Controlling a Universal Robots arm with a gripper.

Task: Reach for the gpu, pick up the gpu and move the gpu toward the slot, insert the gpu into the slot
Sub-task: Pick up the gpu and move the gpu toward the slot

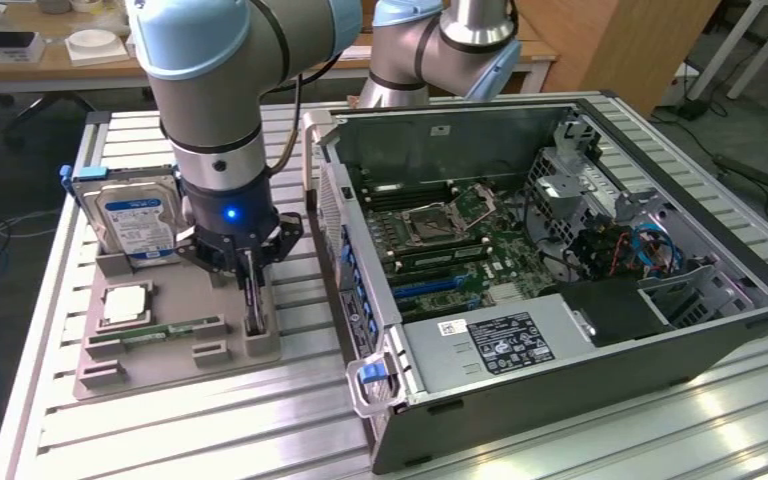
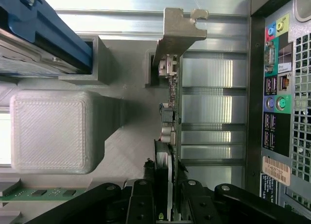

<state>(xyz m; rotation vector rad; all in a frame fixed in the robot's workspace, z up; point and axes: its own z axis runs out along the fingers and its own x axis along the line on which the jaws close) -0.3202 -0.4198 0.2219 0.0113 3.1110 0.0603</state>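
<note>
Currently: pick-up step, at the grasp. The gpu (image 1: pixel 256 322) stands on edge in its groove of the grey holder (image 1: pixel 157 375) on the tabletop (image 1: pixel 224 435). It is on the exterior view's left of the open computer case (image 1: pixel 704 330) and not yet lifted. The gripper (image 1: pixel 252 288) sits over the card. In the wrist view the jaws are narrow, one on each face, and look clamped on it. Judgement: lifting calls for a straight upward pull with the card kept vertical, so the silver bracket (image 2: pixel 177 32) clears the holder's end notch.
</note>
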